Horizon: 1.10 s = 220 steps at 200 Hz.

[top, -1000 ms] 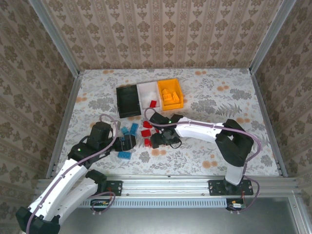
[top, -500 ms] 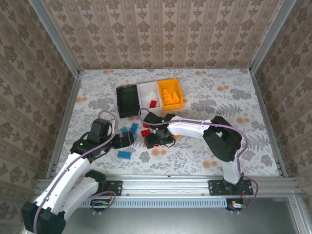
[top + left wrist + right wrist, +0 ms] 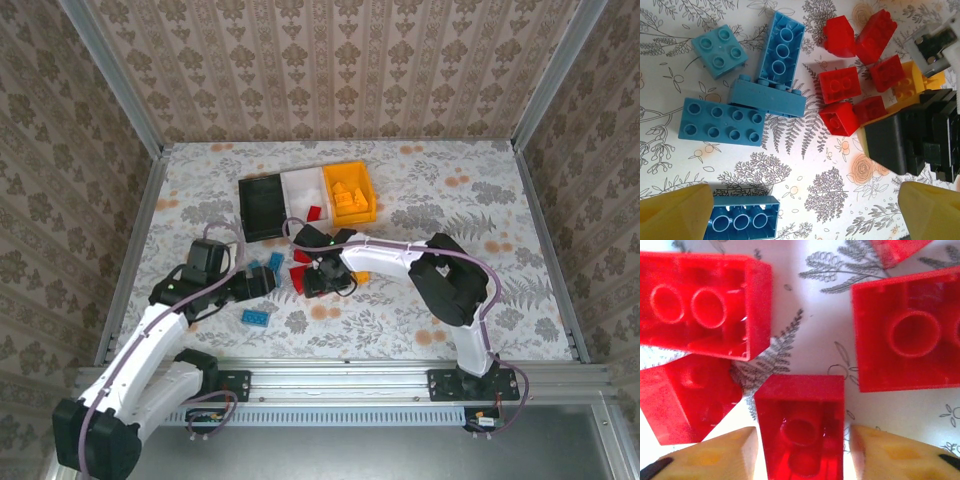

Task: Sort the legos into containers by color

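Note:
Three joined containers stand at the back: black (image 3: 262,207), white (image 3: 303,186) and orange (image 3: 349,192), the orange one holding orange legos. A red lego (image 3: 314,212) lies in the white bin. My right gripper (image 3: 318,278) is low over the red cluster, open, its fingers (image 3: 710,455) on either side of a small red lego (image 3: 801,425) lying hollow side up, with a gap on the right. Other red legos (image 3: 705,305) lie around it. My left gripper (image 3: 805,215) is open over bare cloth, beside blue legos (image 3: 722,121) and red ones (image 3: 840,85).
A blue lego (image 3: 256,317) lies alone near the front. An orange lego (image 3: 912,85) sits against the right gripper's black body (image 3: 920,135). The flowered tablecloth is walled on three sides, with open room on the right half.
My right gripper has slid left and a little back, settling over the red legos. My left arm has drawn in slightly towards the blue ones.

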Available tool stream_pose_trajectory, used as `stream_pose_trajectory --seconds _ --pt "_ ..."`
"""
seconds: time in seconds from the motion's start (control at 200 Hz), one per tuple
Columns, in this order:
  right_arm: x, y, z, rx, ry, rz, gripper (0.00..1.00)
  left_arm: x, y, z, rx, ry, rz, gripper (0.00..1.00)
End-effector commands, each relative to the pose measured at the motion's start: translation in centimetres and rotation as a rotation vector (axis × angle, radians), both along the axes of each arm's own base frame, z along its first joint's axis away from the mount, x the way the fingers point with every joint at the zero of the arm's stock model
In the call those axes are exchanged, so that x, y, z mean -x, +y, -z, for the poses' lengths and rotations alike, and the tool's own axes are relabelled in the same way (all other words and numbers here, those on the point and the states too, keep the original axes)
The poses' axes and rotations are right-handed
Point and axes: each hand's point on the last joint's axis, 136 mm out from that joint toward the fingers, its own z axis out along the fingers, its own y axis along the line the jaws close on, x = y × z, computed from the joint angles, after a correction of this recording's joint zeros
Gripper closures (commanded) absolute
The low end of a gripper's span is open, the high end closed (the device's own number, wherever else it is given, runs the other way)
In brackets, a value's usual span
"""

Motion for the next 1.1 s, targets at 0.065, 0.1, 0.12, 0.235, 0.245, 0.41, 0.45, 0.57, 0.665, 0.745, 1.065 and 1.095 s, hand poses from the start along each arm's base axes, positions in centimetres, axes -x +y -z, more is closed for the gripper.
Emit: stream_pose_trajectory --seconds 0.065,0.1,0.12,0.235,0.245,0.41,0.45,0.57,0.665,0.745,1.065,1.095 --pt "-1.2 0.0 -0.2 0.014 -0.028 0.001 0.64 -0.7 -0.7 -1.0 0.021 -0.023 0.047 0.03" --pt "-1.3 -0.2 -0.5 0.019 -0.035 0.001 0.69 -0.8 -0.8 -0.9 0.020 -0.020 0.050 0.03" --pt "-1.3 -0.3 -0.6 0.024 -0.039 0.002 0.70 -0.8 -0.8 -0.9 0.020 -0.020 0.052 0.03" --pt "-1.6 -0.8 -2.5 0.020 -0.069 0.007 0.71 -1.1 -0.9 -1.0 0.021 -0.013 0.064 0.03" --pt "-1.7 -0.7 -2.9 0.014 -0.073 0.008 0.71 -1.1 -0.9 -1.0 0.021 -0.011 0.064 0.03" --pt "-3.6 -0.3 -8.0 -0.064 -0.154 0.025 0.71 -1.3 -1.0 -1.2 0.015 -0.001 0.082 0.03" --pt "-4.5 -0.1 -9.3 -0.086 -0.176 0.031 0.71 -1.2 -0.9 -1.2 0.010 0.003 0.084 0.02" --pt "-8.2 0.2 -11.8 -0.132 -0.242 0.053 0.71 -1.1 -0.5 -1.0 -0.008 0.014 0.074 0.02" --pt "-11.3 0.6 -12.3 -0.150 -0.262 0.061 0.71 -1.0 -0.2 -0.7 -0.026 0.023 0.062 0.02" --pt "-13.6 1.0 -12.1 -0.164 -0.274 0.061 0.71 -1.0 0.3 -0.5 -0.049 0.030 0.044 0.02" --pt "-20.7 2.1 -9.1 -0.194 -0.270 0.066 0.69 -0.1 1.1 0.5 -0.101 0.086 -0.013 0.02" --pt "-21.0 2.2 -8.9 -0.197 -0.268 0.067 0.67 0.0 1.1 0.7 -0.107 0.095 -0.016 0.02"
